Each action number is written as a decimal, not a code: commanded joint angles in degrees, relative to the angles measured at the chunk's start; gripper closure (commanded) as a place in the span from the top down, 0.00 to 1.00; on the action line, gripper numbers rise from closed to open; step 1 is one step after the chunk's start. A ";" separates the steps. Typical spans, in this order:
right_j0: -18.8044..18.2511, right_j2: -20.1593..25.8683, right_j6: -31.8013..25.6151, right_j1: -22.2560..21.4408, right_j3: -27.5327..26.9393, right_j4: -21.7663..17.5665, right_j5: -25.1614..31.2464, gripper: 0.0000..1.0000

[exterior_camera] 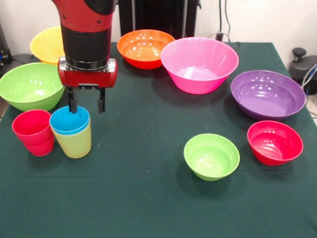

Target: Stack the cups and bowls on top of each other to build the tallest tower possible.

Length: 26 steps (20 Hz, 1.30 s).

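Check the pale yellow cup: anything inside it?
The blue cup sits nested in the pale yellow cup, only its upper part showing. The open gripper hangs at the blue cup's rim. Whatever lies below or inside the blue cup is hidden.

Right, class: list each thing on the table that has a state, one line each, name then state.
blue cup: upright, nested in the pale yellow cup
pale yellow cup: upright, holds the blue cup
red cup: upright, empty
small lime-green bowl: upright, empty
small red bowl: upright, empty
gripper: open, fingers over the blue cup's rim
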 commanded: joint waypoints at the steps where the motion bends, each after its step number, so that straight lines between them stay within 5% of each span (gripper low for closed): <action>1: 0.29 4.10 -6.53 2.46 1.68 -3.99 -2.70 1.00; 26: -0.47 4.23 -6.85 6.34 1.01 -4.88 -7.82 1.00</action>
